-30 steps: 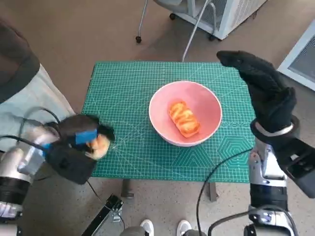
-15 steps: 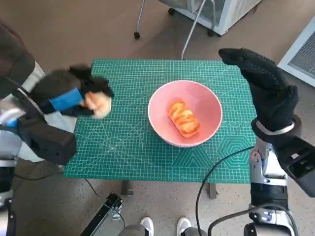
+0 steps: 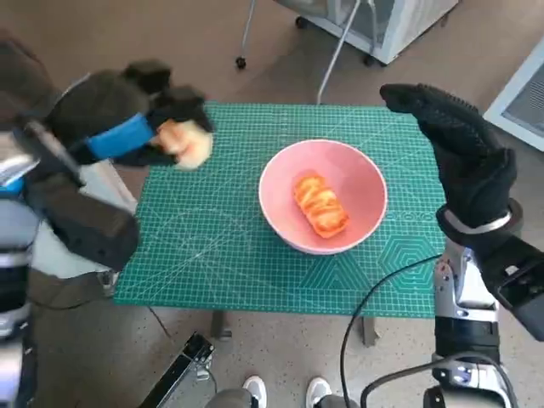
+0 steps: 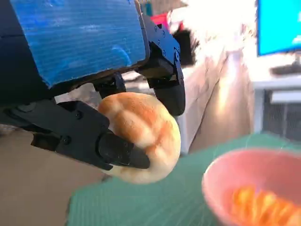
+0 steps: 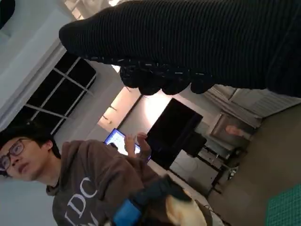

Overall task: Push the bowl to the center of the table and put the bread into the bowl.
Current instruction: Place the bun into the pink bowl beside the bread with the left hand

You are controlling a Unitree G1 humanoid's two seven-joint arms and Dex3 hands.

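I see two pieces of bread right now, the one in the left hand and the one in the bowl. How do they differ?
The bread in the left hand is round, pale golden and domed; the bread in the bowl is longer, deeper orange, with glossy ridges. The first is held by the left hand in the air above the green mat's far left corner; the second lies loose in the pink bowl. Both are small baked rolls.

Even soft light overhead, left robot hand (image 3: pixel 127 127) motion-blurred, blown-out glare and soft background in left wrist view

Left robot hand (image 5: pixel 150 200) holds bread (image 5: pixel 186 211) before a person (image 5: pixel 84 183).
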